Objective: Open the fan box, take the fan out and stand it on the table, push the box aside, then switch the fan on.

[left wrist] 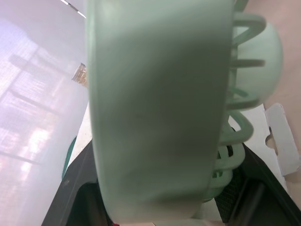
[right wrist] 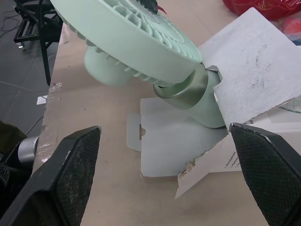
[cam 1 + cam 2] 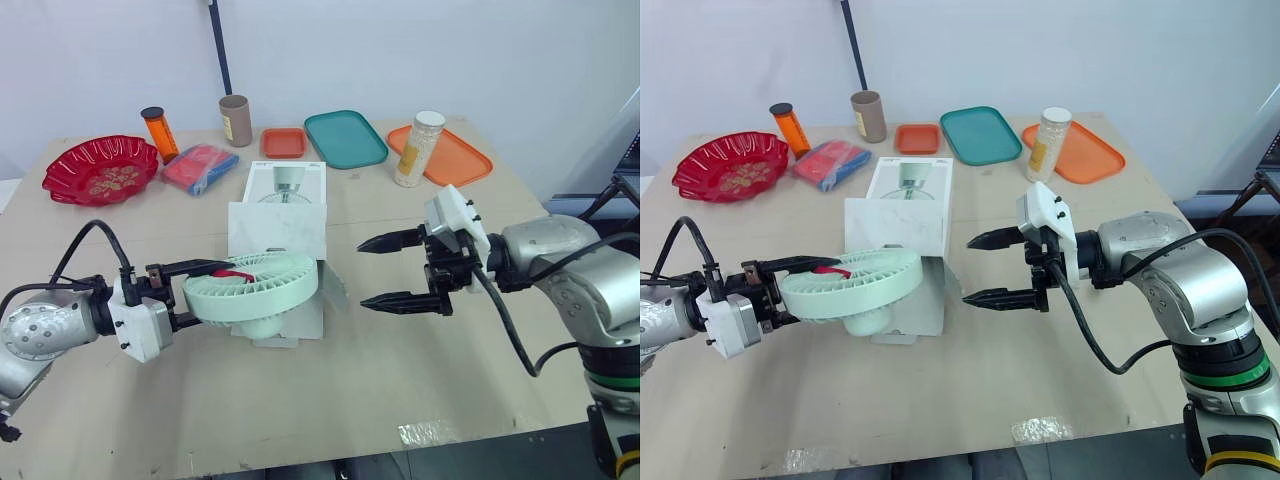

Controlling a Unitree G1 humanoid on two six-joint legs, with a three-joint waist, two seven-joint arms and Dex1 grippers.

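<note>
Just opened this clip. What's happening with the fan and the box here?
The left end effector grips the green fan by the rim of its head, holding it tilted almost flat at the mouth of the opened white box. The fan's base sits right at the box opening, and the fan is not yet standing on the table. The right end effector hovers open beside the box, touching nothing.

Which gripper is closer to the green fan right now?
Left. The left gripper is clamped on the fan at its rim, on the fan's left side. The right gripper hangs open to the fan's right, apart from it.
</note>
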